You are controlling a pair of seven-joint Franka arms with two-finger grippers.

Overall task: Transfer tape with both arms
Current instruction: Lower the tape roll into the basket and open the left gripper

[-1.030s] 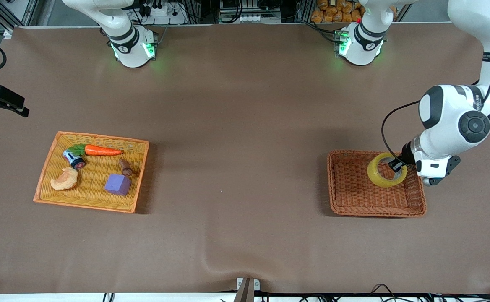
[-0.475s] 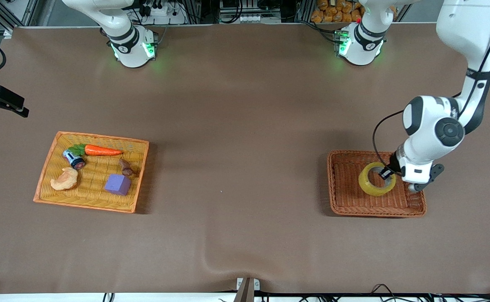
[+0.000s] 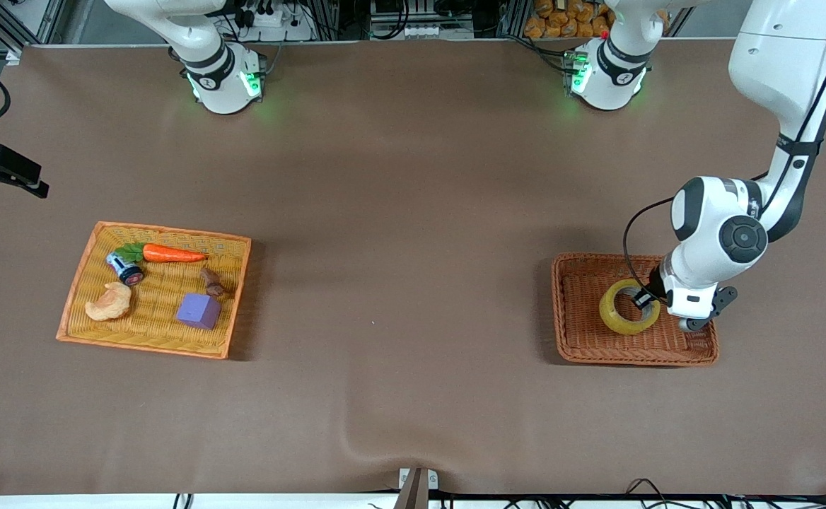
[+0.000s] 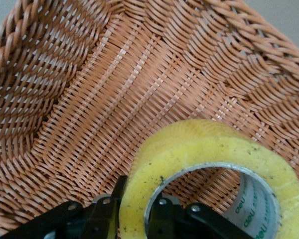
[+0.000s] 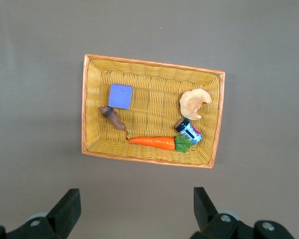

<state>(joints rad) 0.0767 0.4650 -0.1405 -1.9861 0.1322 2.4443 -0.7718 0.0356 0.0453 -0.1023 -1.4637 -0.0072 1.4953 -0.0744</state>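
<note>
The brown table carries two baskets well apart. Toward the left arm's end lies the brown wicker basket, and toward the right arm's end the yellow wicker tray, in which a toy carrot, a purple cube, a croissant-shaped toy, a small blue-and-white item and a brown acorn-like piece are seen.

The tape is found inside the brown wicker basket, near its middle; whether it rests on the weave or is just lifted cannot be told. The left gripper is clamped on the ring's wall, one finger inside the pale core and one on the outer yellow face, as the left wrist view shows at the tape and the fingers.

The right gripper is held high over the yellow wicker tray with its fingers wide apart and nothing between them; that arm is waiting.

The roll is judged light and fairly stiff, its core resisting a squeeze, though the smooth outer film may be slippery and the ring could pivot about a single pinch. A hold across the wall, as now taken, is judged sound; for the handover, the free part of the ring away from the left gripper is judged the best place to be gripped by the right one
</note>
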